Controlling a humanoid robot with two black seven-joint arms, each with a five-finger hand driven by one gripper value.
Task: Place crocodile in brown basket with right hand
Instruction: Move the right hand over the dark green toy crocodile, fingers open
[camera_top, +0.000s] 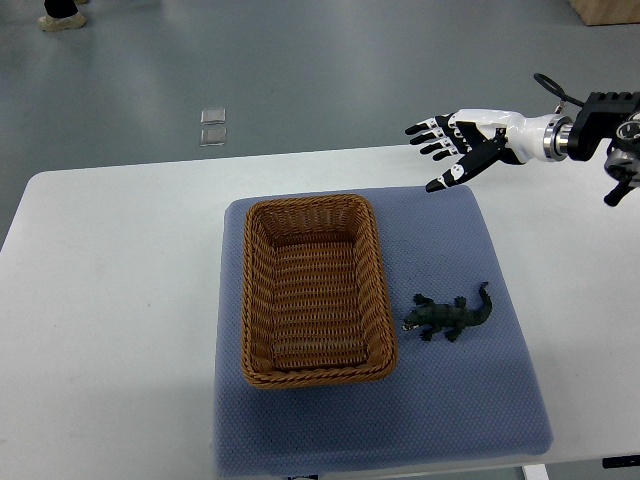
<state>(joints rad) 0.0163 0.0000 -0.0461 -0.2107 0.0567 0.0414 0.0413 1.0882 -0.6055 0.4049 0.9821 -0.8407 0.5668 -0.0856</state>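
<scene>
Crocodile (448, 316) is lying beside the basket (310, 204), well nearer the robot than the right hand (464, 138), which is hovering released, fingers spread.

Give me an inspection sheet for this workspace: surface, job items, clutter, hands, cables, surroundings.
Surface: white table with a blue mat on it.
Job's things: brown basket empty, on the mat; crocodile on the mat right of it, not touching.
Clutter: nothing seen.
Hands: right hand open, holding nothing, over the table's far edge; the left one not in view.
Cables: black loop by the right wrist.
Surroundings: grey floor, two small clear squares on it, a person's shoe top left.
</scene>
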